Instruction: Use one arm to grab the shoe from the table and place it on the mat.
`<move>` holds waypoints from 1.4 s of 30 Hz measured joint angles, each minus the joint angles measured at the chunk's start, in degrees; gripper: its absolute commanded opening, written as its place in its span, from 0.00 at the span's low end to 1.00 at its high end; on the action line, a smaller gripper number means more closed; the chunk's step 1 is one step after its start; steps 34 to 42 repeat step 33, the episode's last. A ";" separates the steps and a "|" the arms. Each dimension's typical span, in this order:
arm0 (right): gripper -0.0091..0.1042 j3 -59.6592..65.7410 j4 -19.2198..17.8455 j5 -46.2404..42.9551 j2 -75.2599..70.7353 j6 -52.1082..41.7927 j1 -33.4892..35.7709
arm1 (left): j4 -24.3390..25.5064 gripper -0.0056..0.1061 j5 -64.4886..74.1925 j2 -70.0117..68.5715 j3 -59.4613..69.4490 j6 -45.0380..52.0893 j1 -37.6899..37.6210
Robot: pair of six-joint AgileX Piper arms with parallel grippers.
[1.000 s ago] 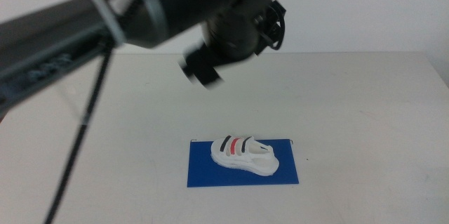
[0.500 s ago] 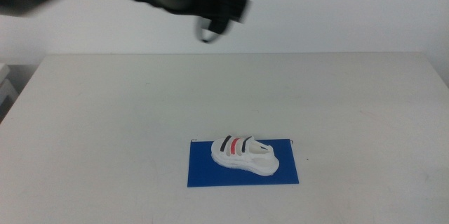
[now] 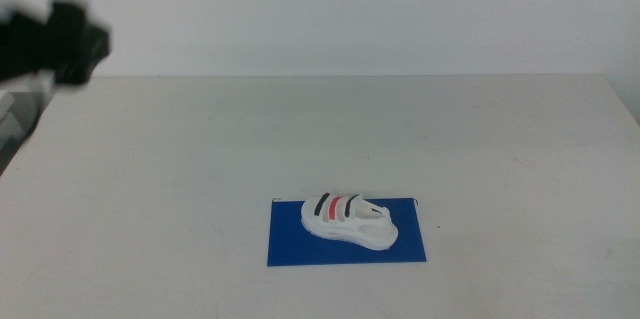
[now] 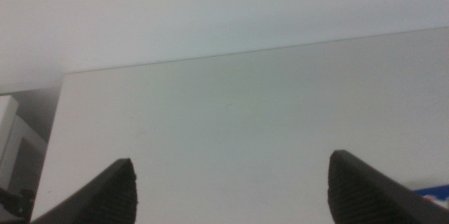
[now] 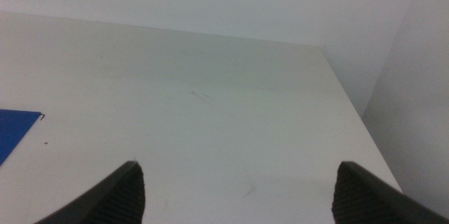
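The small white shoe point(image 3: 347, 219) with black and red straps lies on the deep blue mat point(image 3: 290, 244) at the front middle of the white table point(image 3: 200, 149). Nothing holds it. The left arm point(image 3: 50, 44) shows as a dark blur at the far left edge of the middle view, high above the table and far from the shoe. My left gripper point(image 4: 231, 185) is open and empty over bare table. My right gripper point(image 5: 235, 192) is open and empty; a corner of the mat point(image 5: 14, 133) shows in its view.
The table's far edge meets a plain white wall. The table's left edge and a white object beside it point(image 4: 14, 140) show in the left wrist view. The table's right edge point(image 5: 351, 104) shows in the right wrist view.
The left arm has swung from above the middle of the table up and away to the far left edge. The shoe and mat have not moved.
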 measured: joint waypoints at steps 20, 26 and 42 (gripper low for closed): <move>0.77 0.00 0.00 0.00 0.00 0.00 0.00 | -20.96 0.89 -35.41 -47.95 55.54 28.54 19.18; 0.77 0.00 0.00 0.00 0.00 0.00 0.00 | -20.78 0.89 -34.75 -57.46 61.95 28.54 20.25; 0.77 0.00 0.00 0.00 0.00 0.00 0.00 | -20.78 0.89 -34.29 -58.00 62.00 28.16 20.24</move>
